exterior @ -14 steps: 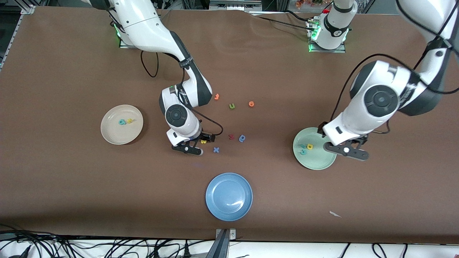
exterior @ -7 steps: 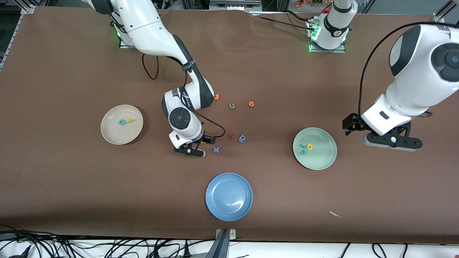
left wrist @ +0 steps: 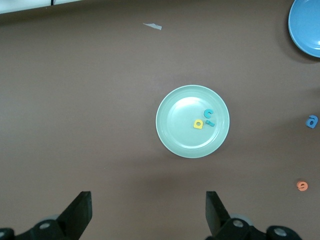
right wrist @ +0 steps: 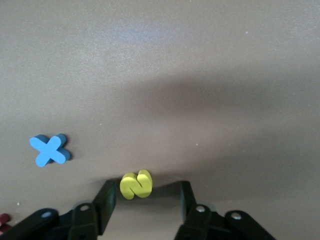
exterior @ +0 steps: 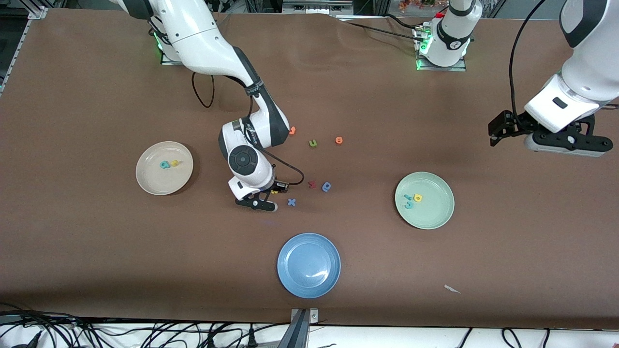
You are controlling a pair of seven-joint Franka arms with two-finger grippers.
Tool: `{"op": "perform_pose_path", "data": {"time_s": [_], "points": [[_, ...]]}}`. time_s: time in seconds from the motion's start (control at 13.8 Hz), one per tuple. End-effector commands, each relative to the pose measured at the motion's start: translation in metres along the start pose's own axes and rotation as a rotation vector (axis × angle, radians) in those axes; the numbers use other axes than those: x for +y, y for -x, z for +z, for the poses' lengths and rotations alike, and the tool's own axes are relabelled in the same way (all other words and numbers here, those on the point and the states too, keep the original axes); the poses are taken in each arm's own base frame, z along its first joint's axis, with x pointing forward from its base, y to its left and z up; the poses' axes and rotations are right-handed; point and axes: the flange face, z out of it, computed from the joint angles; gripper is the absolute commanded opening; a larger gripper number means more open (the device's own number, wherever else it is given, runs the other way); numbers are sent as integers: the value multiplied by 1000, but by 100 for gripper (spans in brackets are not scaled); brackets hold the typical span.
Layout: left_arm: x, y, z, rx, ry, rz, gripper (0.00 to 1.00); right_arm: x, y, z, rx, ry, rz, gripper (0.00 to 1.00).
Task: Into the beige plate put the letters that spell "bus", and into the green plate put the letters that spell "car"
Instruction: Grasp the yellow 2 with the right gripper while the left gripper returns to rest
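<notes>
Right pincer (right wrist: 145, 200) straddles yellow s (right wrist: 136, 184), unclamped | s flat | left pincer (left wrist: 147, 212) released

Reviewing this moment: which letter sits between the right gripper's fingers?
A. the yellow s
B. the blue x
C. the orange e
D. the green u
A: in the right wrist view the yellow s lies on the table between the fingers of the right gripper, with a gap showing on one side; the blue x lies apart beside it.
</notes>
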Motion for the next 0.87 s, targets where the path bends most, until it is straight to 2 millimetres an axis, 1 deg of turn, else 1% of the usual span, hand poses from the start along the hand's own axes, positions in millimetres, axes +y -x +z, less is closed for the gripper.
{"op": "perform_pose_path", "data": {"time_s": [0.0,0.07,0.15,0.22,0.29,0.44,0.58,0.8], "points": [[2,8,-8,0,19,15,100,-5,-3,4,2,9,-5,45],[0,8,-17,-25,27,8,100,-3,-4,4,1,9,-3,42],[1,8,-19,-45,28,8,100,-4,-4,6,0,9,-4,34],[2,8,-20,-52,29,13,100,-4,-4,5,2,8,-4,32],[5,9,-20,-55,34,15,100,-3,-5,4,0,8,1,24],[7,9,-20,-57,72,3,100,-4,-5,4,1,6,1,23],[8,9,-19,-61,74,15,100,0,-8,4,-2,7,6,20],[16,7,-16,-66,70,27,100,1,-9,3,-8,10,5,19]]}}
